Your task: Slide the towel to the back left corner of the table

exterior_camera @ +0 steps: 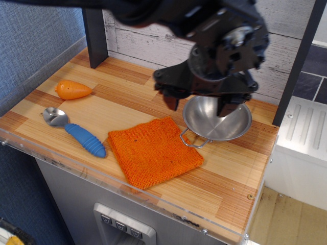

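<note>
Towel is lying flat on the worktop, below the claw and toward the front edge, and nothing is touching it. The claw is hanging in the air with its two fingers spread apart and nothing between them, sitting over the near rim of the steel bowl, which is just to the claw's right and touching the towel's right corner with one handle.

To do this step well, the claw should probably be coming down onto the cloth itself (well inside its edges, clear of the bowl handle), pressing firmly enough that the nubby fabric is dragging along rather than bunching. The push then needs to be heading away and to the claw's left, toward the dark post.

Counting outward: one towel, one bowl, one blue-handled spoon further left, and one orange carrot toy beyond it, which may be sitting close to the towel's path.
</note>
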`<state>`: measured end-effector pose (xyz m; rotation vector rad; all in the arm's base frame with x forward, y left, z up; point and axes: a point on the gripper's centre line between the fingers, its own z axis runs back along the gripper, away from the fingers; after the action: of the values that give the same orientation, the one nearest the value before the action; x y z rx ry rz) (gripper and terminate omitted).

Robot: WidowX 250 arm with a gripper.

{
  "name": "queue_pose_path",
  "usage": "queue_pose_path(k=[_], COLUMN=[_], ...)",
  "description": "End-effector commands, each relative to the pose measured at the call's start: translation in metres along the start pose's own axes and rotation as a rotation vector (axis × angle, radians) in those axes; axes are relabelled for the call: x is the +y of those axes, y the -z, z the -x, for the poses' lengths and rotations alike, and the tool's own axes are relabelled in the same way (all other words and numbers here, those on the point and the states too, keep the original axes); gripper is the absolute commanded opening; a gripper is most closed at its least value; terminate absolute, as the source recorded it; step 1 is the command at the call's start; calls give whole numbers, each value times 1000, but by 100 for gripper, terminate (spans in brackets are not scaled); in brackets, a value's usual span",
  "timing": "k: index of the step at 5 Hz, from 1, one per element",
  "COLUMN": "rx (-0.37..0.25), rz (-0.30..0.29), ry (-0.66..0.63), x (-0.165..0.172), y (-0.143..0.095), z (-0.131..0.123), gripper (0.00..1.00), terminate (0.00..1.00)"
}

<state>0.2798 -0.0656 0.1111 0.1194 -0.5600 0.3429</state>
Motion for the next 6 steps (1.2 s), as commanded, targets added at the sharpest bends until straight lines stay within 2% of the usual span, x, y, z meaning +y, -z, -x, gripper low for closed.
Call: queue_pose_path(k=[1,2,4,6], rx=[44,132,252,294], rz=[-48,-71,-71,-67], ry=[-180,-282,-260,-221], x=[41,54,52,33], y=[-5,11,50,77], z=[23,40,51,48], gripper=[100,100,100,100], terminate=[0,0,0,0])
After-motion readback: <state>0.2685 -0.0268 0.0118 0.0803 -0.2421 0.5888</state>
